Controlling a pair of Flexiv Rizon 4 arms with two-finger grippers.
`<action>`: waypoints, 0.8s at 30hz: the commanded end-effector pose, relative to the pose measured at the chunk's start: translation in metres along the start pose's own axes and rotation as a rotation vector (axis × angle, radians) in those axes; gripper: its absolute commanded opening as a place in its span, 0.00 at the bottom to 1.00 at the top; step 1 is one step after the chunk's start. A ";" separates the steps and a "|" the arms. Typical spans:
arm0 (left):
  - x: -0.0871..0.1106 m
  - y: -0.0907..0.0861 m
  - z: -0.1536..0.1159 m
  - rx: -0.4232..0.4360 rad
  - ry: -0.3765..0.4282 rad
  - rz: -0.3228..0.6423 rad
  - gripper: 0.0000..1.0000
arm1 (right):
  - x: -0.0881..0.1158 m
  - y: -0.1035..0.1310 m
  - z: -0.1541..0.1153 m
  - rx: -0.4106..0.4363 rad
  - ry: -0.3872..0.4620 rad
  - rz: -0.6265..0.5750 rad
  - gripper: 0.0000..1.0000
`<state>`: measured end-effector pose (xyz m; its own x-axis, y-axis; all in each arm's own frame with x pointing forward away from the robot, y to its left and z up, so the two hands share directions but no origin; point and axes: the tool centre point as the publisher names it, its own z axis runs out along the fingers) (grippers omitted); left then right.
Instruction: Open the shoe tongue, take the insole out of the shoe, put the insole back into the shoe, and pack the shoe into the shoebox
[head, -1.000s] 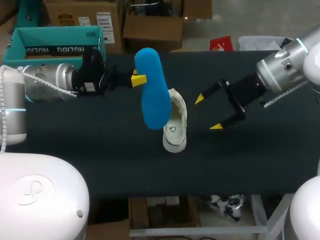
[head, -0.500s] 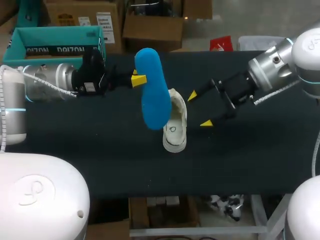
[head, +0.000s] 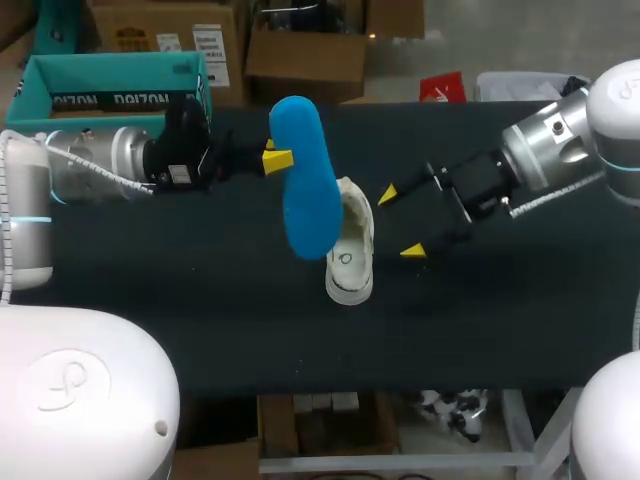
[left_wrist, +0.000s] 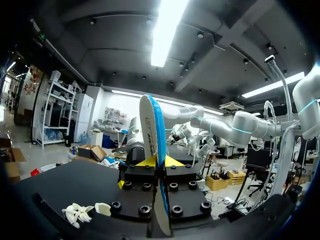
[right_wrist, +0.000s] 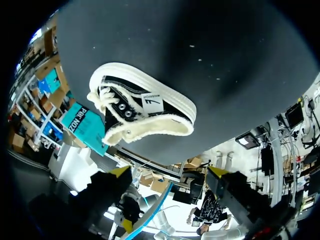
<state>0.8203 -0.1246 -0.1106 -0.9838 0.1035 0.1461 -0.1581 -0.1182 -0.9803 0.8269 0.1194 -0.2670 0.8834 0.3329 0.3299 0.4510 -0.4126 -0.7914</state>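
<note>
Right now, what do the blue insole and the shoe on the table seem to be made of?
The insole looks like thin foam: matte blue on one face, pale on the other, slim edge in the left wrist view. The shoe has a dark, woven-looking upper, likely canvas; a thick, smooth white sole, probably rubber; and fuzzy cream lining at the collar, perhaps fleece.

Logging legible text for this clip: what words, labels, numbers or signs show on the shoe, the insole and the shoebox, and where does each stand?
shoebox: white capital lettering repeated along a dark band on its wall; the letters read POIZON.
shoe: a small white side tag with a dark mark; too small to read.
insole: dark print on its white face; too blurred to read.
No numbers or signs can be read on these three.
</note>
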 end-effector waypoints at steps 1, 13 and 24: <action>0.003 0.004 0.005 0.010 0.014 0.060 0.00 | 0.003 0.003 0.003 0.026 0.001 0.022 1.00; 0.007 0.027 0.021 0.001 0.090 0.287 0.00 | 0.002 0.000 0.019 0.201 0.062 0.114 1.00; -0.016 0.075 0.042 0.001 0.129 0.461 0.00 | 0.002 -0.007 0.032 0.296 0.072 0.140 0.85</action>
<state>0.8097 -0.1679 -0.1645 -0.9361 0.1533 -0.3165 0.2981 -0.1312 -0.9455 0.8188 0.1499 -0.2737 0.9464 0.2208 0.2358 0.2841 -0.2214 -0.9329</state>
